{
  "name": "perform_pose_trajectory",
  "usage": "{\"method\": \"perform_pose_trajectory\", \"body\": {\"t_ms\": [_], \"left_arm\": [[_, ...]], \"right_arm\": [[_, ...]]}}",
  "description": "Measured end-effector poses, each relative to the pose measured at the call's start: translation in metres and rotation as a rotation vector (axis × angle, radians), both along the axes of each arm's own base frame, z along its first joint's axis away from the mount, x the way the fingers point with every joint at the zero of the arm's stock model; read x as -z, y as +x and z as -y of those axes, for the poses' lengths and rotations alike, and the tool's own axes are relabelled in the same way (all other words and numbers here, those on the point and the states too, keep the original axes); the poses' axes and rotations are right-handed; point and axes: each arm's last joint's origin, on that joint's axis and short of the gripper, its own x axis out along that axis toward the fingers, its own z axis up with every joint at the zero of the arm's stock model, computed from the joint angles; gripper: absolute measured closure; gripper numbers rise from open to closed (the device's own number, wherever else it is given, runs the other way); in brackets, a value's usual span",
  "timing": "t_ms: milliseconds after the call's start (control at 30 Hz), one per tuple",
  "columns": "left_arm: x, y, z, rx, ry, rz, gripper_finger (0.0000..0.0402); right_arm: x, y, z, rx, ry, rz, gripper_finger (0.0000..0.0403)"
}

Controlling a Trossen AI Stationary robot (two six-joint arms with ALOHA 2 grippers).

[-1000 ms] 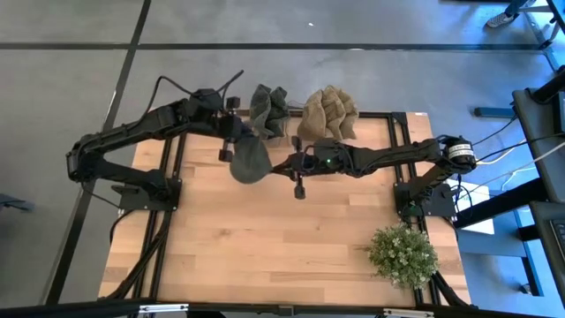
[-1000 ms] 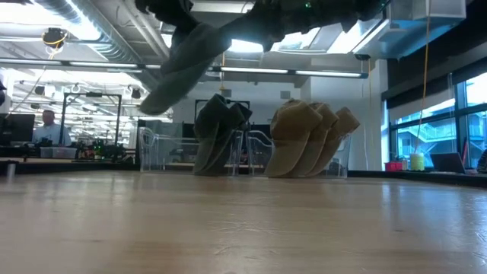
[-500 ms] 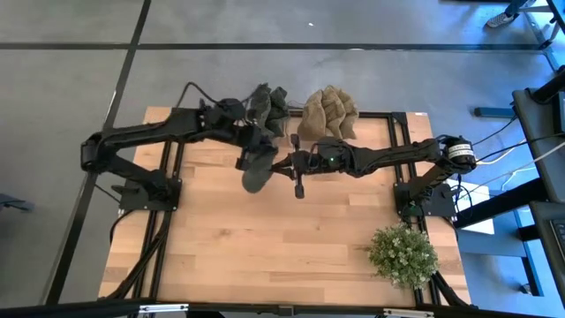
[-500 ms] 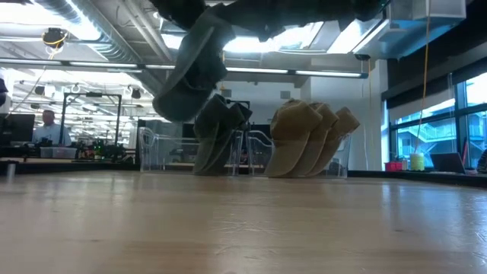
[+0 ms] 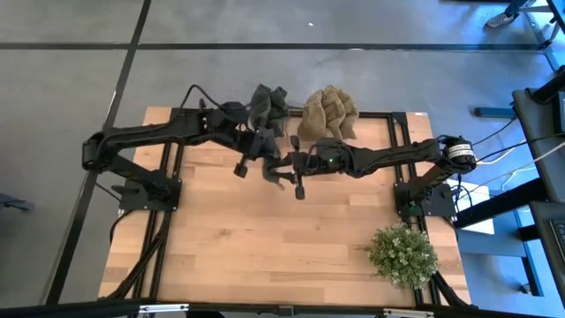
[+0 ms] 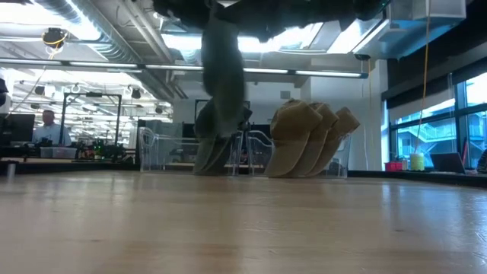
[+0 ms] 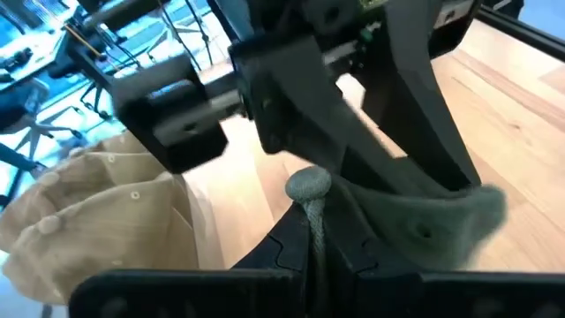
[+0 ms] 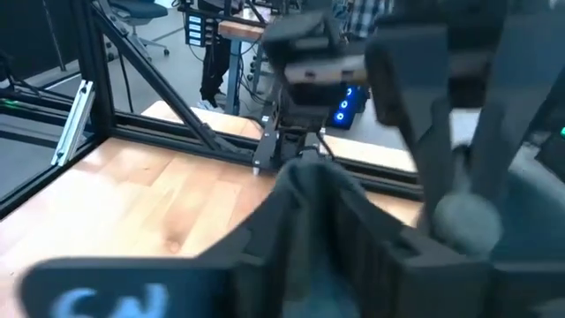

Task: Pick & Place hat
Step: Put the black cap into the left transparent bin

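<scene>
Pinched between the closed jaws of the left gripper (image 7: 311, 256) is a fold of the grey-green hat (image 7: 415, 221), its top button visible just above the fingers in the left wrist view. The hat is held clear of the table (image 5: 265, 238), hanging edge-down near the top centre of the low view (image 6: 222, 76), probably so that it can be passed across. The right gripper (image 5: 284, 170) is met at centre frame in the high view, its jaws opening, apparently letting go of the same cloth, though this cannot be told for certain. Behind them, near the upper edge of the table, the stacked grey-green hats (image 5: 268, 109) and tan hats (image 5: 329, 113) are seen.
</scene>
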Motion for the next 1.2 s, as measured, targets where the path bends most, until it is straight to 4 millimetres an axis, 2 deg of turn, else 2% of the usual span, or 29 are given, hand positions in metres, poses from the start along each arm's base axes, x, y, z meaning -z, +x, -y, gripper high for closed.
{"method": "perform_pose_trajectory", "body": {"t_ms": [200, 367, 600, 933, 1200], "left_arm": [[-0.012, -0.007, 0.002, 0.009, 0.043, 0.066, 0.0397], [-0.022, -0.01, 0.003, 0.008, 0.065, 0.137, 0.0397], [-0.03, -0.017, 0.004, 0.017, 0.118, 0.172, 0.0397], [-0.047, -0.054, 0.013, 0.015, 0.138, 0.169, 0.0397], [-0.06, -0.074, 0.019, 0.024, 0.179, 0.214, 0.0397]], "right_arm": [[0.001, 0.0, 0.0, 0.004, 0.024, -0.014, 0.0233], [0.003, 0.001, -0.001, 0.01, 0.071, -0.018, 0.0202], [0.014, 0.007, -0.009, -0.008, 0.068, -0.053, 0.0197], [0.018, 0.005, -0.012, -0.014, 0.038, -0.099, 0.0196], [0.021, 0.004, -0.012, -0.011, 0.041, -0.129, 0.0196]]}}
